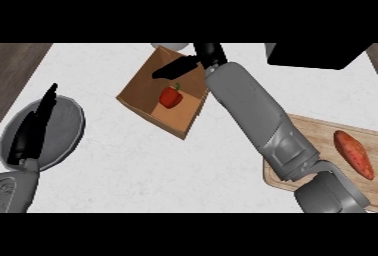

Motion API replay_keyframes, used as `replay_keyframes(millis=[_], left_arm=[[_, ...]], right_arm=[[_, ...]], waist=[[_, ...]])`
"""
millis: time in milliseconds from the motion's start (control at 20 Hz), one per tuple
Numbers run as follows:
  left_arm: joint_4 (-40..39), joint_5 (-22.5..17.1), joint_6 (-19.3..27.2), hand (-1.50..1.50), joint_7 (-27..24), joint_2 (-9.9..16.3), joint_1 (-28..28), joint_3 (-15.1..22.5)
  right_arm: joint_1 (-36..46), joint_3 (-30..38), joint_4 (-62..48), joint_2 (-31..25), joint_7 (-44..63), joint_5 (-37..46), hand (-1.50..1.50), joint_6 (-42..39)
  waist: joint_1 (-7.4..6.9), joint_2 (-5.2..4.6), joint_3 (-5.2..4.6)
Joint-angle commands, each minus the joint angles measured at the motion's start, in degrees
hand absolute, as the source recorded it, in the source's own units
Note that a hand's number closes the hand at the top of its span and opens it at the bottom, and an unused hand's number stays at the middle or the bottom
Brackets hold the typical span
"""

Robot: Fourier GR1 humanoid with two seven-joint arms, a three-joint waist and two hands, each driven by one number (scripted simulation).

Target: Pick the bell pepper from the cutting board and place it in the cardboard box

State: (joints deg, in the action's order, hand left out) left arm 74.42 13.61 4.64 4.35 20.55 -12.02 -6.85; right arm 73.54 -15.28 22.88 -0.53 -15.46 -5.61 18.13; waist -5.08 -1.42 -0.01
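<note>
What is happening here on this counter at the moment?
The robot's right hand reaches over the cardboard box, its fingers straight and holding nothing. The red bell pepper already lies inside the box. On the cutting board at the right, an orange-red sweet potato remains. The left hand rests open at the left edge, over a grey plate.

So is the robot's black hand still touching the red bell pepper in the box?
Apart. The head view shows the right hand over the brown cardboard box's far edge, fingers straight, with bare box floor between it and the red bell pepper.
</note>
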Motion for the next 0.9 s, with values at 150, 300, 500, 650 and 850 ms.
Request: replay_keyframes(millis=[150,300,500,650,850], left_arm=[[0.69,1.23,2.64,0.0,-0.18,-1.41,2.25,-0.38],[3.73,-0.24,1.13,0.0,-1.8,-1.45,6.02,-0.51],[-2.16,-0.84,0.47,0.0,-3.36,0.34,2.75,-3.02],[-1.49,0.68,1.37,0.0,-1.49,-0.07,1.55,-2.15],[1.66,-0.24,-0.14,0.0,-1.99,0.43,4.74,-2.32]], right_arm=[[0.23,7.27,-5.46,-5.39,-7.0,-4.21,-1.5,-7.77],[-1.88,8.18,-8.4,-10.79,-9.38,-3.88,-1.5,-11.09],[-1.88,8.84,-9.54,-17.34,-10.32,-3.42,-1.5,-17.66],[-3.05,9.54,-11.14,-19.55,-13.03,-2.91,-1.5,-19.15],[-6.35,8.41,-13.38,-23.97,-18.03,-0.88,-1.5,-25.78]], waist=[[2.4,0.46,0.03],[1.89,0.38,0.04],[3.21,0.4,0.0],[3.2,0.48,0.04],[2.12,0.32,0.1]])
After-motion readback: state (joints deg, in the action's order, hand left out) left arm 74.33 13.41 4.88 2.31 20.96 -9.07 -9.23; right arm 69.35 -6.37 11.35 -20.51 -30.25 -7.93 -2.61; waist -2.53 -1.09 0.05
